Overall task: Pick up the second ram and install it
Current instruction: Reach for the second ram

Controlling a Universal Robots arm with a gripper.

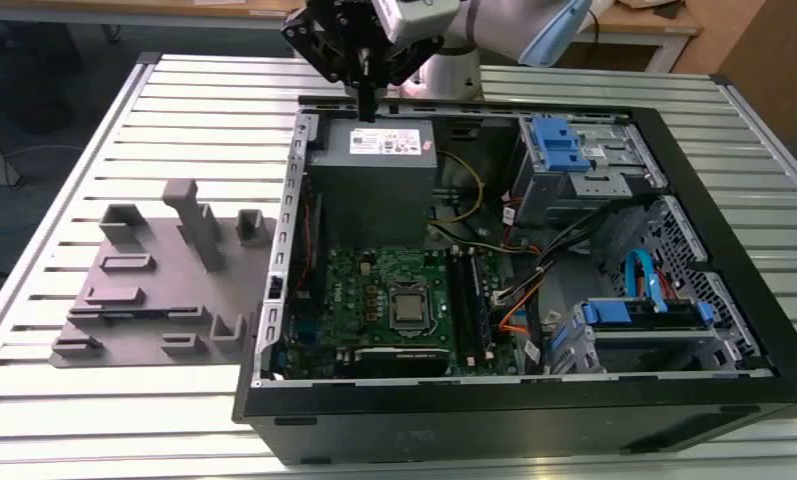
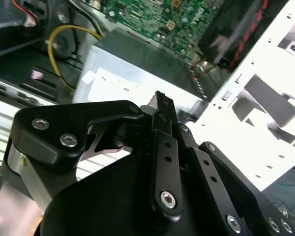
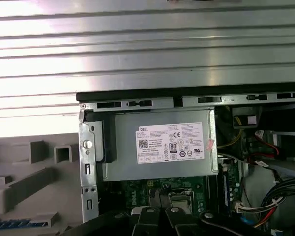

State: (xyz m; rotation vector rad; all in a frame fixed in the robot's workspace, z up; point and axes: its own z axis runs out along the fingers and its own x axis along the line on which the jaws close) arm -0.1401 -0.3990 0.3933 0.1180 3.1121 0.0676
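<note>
My gripper (image 1: 367, 110) hangs over the back edge of the open computer case, just above the grey power supply (image 1: 371, 165). Its fingers (image 2: 160, 101) are pressed together and I see nothing between them. In the first wrist view the fingertips (image 3: 160, 214) point down at the motherboard (image 3: 187, 189). A long narrow strip with a bluish row of chips, seemingly the second ram (image 3: 17, 223), lies flat on the grey fixture plate (image 3: 34, 172) beside the case. On the exterior view's left the fixture plate (image 1: 158, 290) stands well away from the gripper.
The case (image 1: 505, 420) lies open on a slatted metal table (image 1: 131, 130). Inside it are the processor (image 1: 409, 305), long memory slots (image 1: 468, 300) beside it, bundled cables (image 1: 532, 260) and blue drive brackets (image 1: 558, 145). Tall posts (image 1: 191, 225) rise from the fixture plate.
</note>
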